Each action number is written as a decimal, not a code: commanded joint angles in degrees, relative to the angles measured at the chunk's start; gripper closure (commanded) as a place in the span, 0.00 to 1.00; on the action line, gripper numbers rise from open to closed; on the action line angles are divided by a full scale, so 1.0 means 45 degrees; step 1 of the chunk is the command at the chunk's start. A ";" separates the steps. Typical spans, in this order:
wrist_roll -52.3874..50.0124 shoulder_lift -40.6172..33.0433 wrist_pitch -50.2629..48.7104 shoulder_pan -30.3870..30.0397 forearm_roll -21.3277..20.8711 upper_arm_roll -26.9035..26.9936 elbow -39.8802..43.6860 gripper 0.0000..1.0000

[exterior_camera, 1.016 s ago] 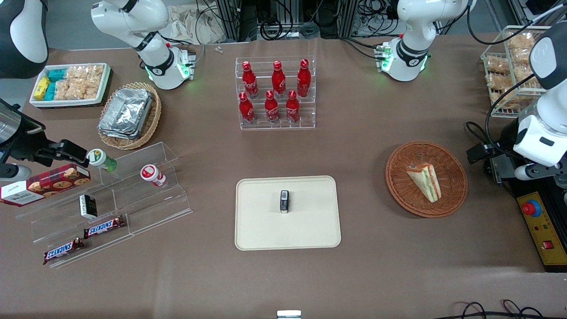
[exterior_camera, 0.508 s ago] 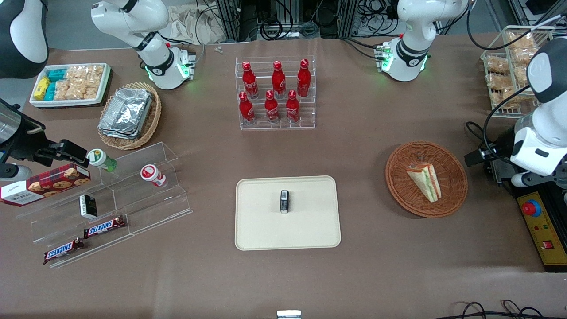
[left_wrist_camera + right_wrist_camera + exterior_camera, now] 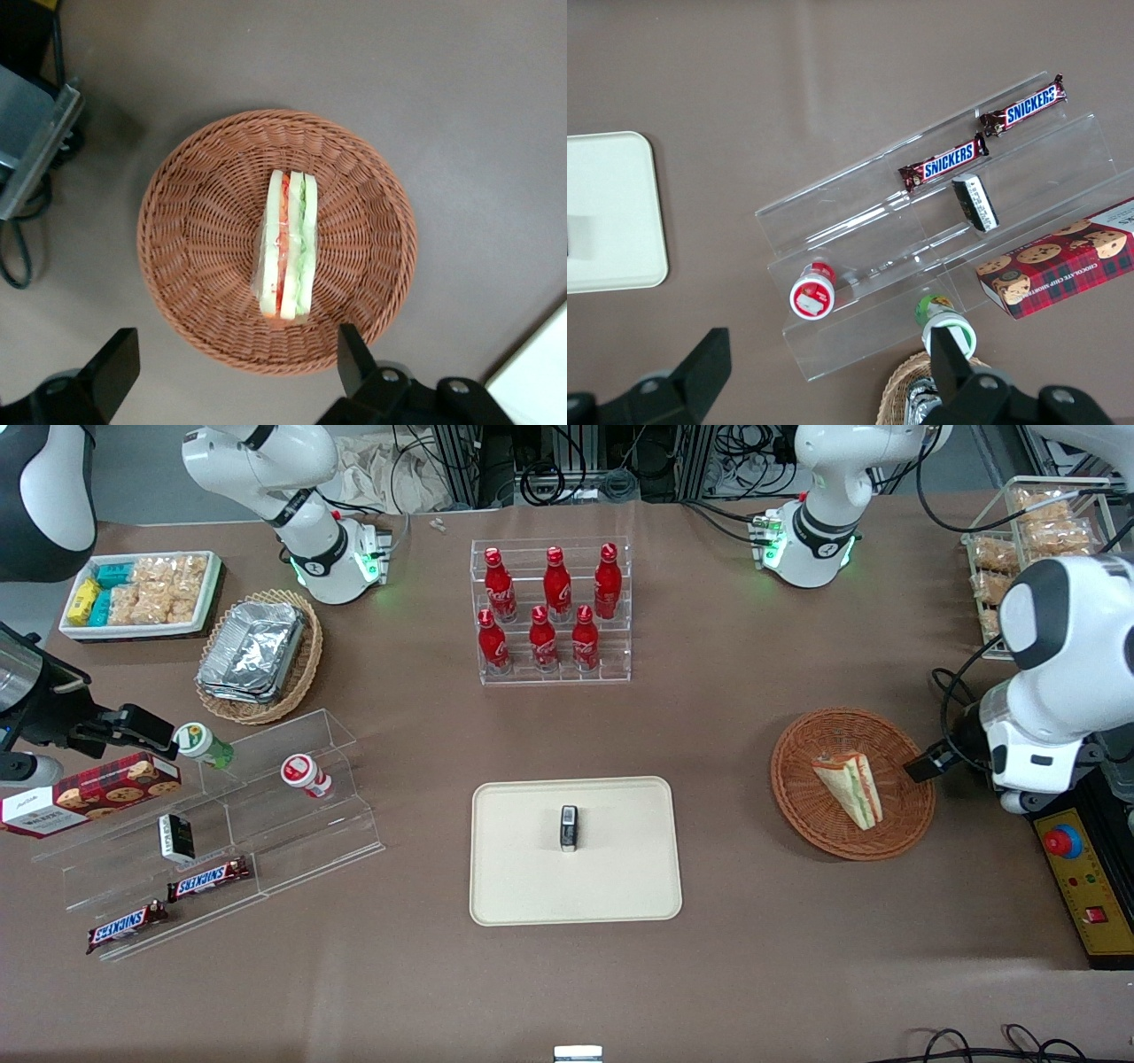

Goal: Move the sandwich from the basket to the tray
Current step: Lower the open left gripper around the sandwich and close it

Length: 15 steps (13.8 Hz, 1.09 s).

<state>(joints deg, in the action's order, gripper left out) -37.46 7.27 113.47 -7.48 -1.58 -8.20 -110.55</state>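
In the basket lies the sandwich, the hand above it with fingers apart.

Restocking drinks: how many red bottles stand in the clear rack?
6. Three stand on the upper step, and three on the lower step, nearer the front camera. None seem hidden.

The left arm has swung in from the working arm's end of the worktop, and its claw now hangs with fingers spread wide above the basket. One dark fingertip has come over the basket's rim, just beside the sandwich, which lies under the claw.
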 commanded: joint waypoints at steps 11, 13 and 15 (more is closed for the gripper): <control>-0.0582 0.0043 0.4453 0.0059 0.0196 -0.0189 -0.3616 0.01; -0.0583 0.0199 0.4589 0.0060 0.0196 -0.0209 -0.3655 0.01; -0.0583 0.0219 0.4862 0.0118 0.0196 -0.0209 -0.3927 0.01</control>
<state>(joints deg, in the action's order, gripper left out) -39.21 8.68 132.92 -7.21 -1.16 -8.90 -126.18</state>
